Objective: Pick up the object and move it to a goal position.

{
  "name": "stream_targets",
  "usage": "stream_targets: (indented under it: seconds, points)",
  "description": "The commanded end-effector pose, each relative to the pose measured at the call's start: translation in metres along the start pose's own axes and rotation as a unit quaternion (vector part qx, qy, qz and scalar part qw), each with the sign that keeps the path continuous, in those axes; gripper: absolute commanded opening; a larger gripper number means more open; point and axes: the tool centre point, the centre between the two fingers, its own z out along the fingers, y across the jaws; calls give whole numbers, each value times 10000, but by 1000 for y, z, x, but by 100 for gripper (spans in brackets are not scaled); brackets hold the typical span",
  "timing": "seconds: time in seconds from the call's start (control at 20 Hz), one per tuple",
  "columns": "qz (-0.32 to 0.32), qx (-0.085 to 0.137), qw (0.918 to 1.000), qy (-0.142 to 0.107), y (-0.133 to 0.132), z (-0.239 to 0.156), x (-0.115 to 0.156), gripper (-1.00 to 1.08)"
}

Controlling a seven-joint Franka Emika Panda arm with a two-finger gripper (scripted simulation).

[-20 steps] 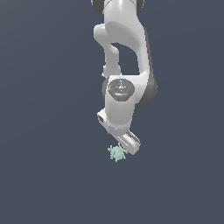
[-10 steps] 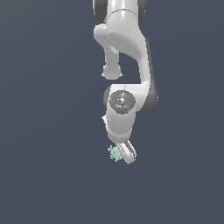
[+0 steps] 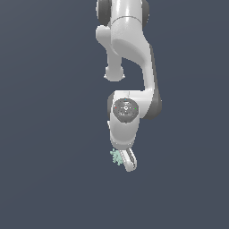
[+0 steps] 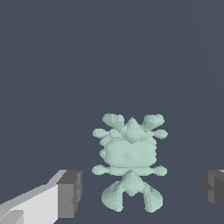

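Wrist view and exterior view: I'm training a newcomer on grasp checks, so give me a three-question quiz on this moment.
1. True or false: the hand is shut on the spiky object.
2. In the wrist view, the object lies: A) between the fingers, B) outside them, C) out of sight.
3. What colour is the object in the exterior view?

Key: 1. False; gaps show on both sides. 2. A. 3. Pale mint green.
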Motion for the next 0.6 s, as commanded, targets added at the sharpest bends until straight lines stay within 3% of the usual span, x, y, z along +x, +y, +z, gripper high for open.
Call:
stream_targets:
  seconds: [0.0, 0.55]
  points:
    - [73, -1, 10000, 0, -1, 1, 0, 100]
    - [77, -2, 10000, -1, 0, 27, 0, 100]
